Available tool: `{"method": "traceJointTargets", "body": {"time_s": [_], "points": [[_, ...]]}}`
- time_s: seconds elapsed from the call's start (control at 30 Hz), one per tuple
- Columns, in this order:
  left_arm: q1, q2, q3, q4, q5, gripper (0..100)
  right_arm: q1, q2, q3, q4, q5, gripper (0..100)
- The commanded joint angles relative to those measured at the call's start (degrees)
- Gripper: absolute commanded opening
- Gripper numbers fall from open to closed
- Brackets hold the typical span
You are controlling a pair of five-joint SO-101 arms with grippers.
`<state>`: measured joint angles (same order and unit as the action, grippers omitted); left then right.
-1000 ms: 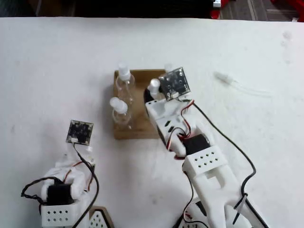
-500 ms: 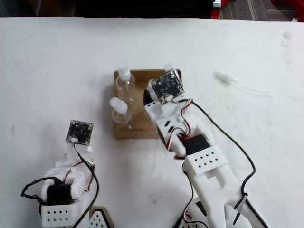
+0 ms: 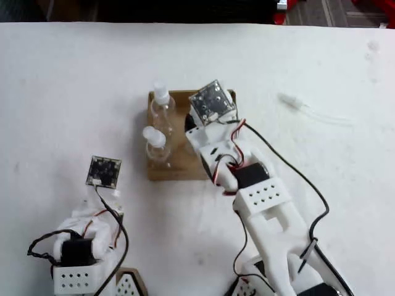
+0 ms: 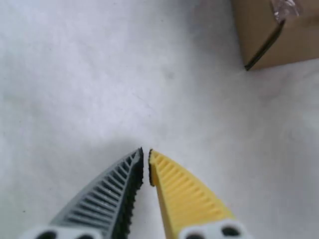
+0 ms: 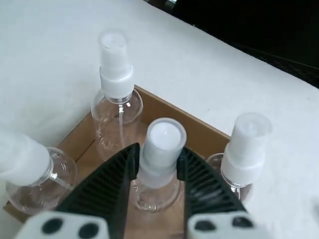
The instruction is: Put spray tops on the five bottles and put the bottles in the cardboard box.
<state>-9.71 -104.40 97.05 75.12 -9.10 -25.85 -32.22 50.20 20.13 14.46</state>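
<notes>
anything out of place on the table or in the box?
One spray top lies loose on its side on the table, right of the cardboard box in the high view, dip tube bare. The capped bottles in the box stand upright; the right gripper is shut on one bottle. No spill visible.

Clear, white-topped bottle [image 5: 160, 144]; brown cardboard box [image 5: 199, 130]
Right gripper's [image 5: 157, 152] ribbed fingers [image 5: 107, 184] beside it were black; left gripper's [image 4: 146, 155], grey and yellow.
</notes>
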Motion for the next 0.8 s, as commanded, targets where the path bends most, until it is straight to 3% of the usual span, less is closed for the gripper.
{"method": "traceJointTargets", "body": {"time_s": [0.0, 0.67, 0.77], "points": [[0.7, -0.5, -0.1, -1.3, -0.4, 3, -0.6, 0.9, -1.8, 0.7, 0.4, 1.5], [0.7, -0.5, -0.1, -1.3, -0.4, 3, -2.5, 0.8, -2.0, 3.0, 0.4, 1.6], [0.7, -0.5, -0.1, -1.3, -0.4, 3, -2.5, 0.8, -2.0, 3.4, 0.4, 7.0]]}}
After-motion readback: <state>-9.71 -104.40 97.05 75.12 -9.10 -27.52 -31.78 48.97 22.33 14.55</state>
